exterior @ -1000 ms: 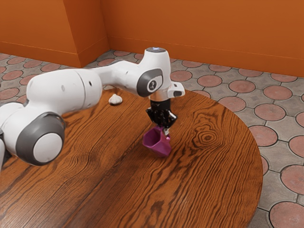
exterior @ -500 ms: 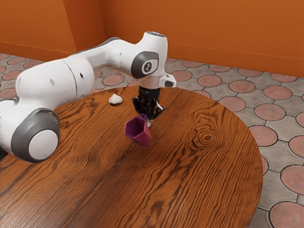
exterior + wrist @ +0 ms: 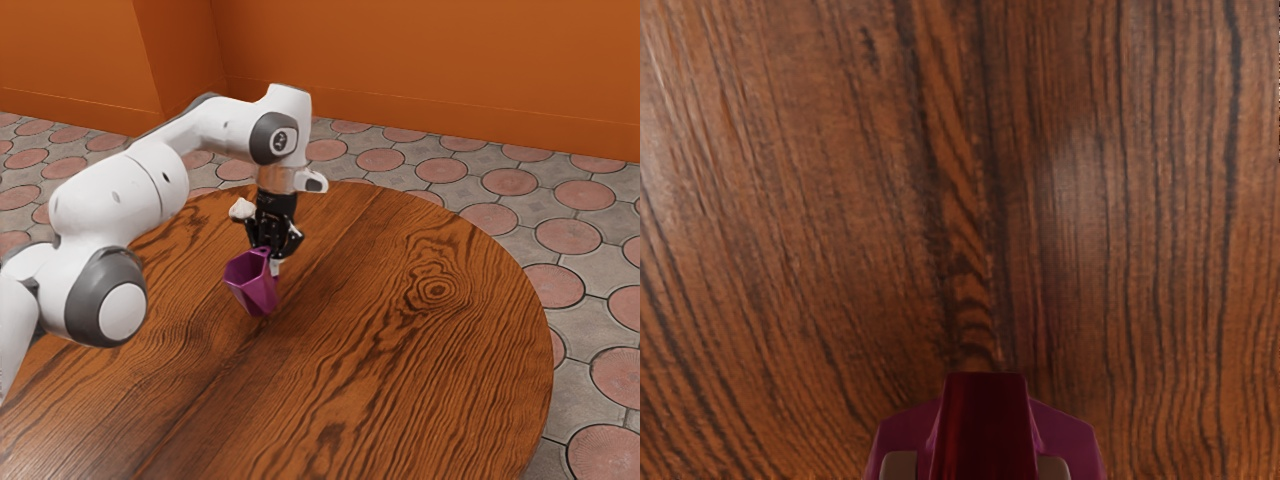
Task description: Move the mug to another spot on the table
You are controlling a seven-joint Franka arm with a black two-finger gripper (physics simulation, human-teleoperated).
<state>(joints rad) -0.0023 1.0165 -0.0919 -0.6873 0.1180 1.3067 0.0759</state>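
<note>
**Item 1, tool** (image 3: 268, 254). Black, two-fingered, pointing straight down from your white arm (image 3: 130, 190). The arm enters from the exterior view's left and bends over the far left part of the table. The fingers are drawn close together and pinch the upper edge of the mug from two sides. The tool has hold of the mug and of nothing else.

**Item 2, mug** (image 3: 249, 283). Purple, faceted, one piece. It hangs directly under the tool, tilted, with its mouth turned up and toward the exterior view's left. It sits over the far left part of the table, toward the far edge. You cannot tell whether its lowest corner touches the wood. In the wrist view the mug (image 3: 985, 428) shows as a dark red and magenta shape just under your hand.

**Item 3, table** (image 3: 430, 340). Round, dark brown wood with a strong grain and a knot ring toward the exterior view's right. In the wrist view the table (image 3: 820, 200) lies below the mug, with the grain running away from the hand.

**Item 4, small white object** (image 3: 240, 209). Pale and lumpy, it rests on the table at the far edge, just behind the tool and partly hidden by it. Its kind is not clear.

**Item 5, surroundings.** Floor (image 3: 560, 200) of round reddish tiles set in grey. Plain orange wall (image 3: 450, 50) on the far side.
</note>
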